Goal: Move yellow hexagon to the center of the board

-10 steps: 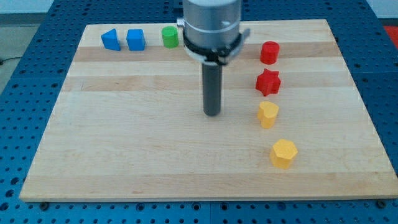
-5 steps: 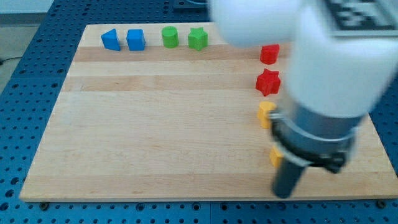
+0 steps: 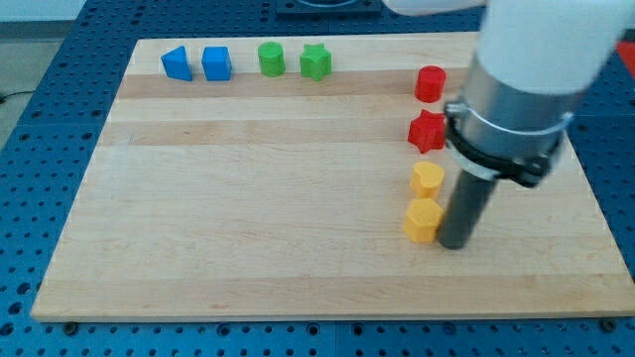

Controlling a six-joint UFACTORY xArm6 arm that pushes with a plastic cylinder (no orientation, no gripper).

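Observation:
The yellow hexagon [image 3: 422,219] lies on the wooden board [image 3: 248,198], right of centre toward the view's bottom. My tip [image 3: 455,243] stands just to the hexagon's right, touching or nearly touching its right side. A second yellow block [image 3: 428,178], heart-like in shape, sits directly above the hexagon, close to it. The arm's wide body hides part of the board's right side.
A red star [image 3: 426,130] and a red cylinder [image 3: 430,83] sit above the yellow blocks, by the arm. Along the view's top edge stand a blue wedge-like block [image 3: 177,62], a blue cube [image 3: 216,63], a green cylinder [image 3: 270,59] and a green star-like block [image 3: 316,61].
My tip went from the board's centre down to the lower right, then up beside the hexagon. The yellow hexagon has shifted left and up, closer to the other yellow block.

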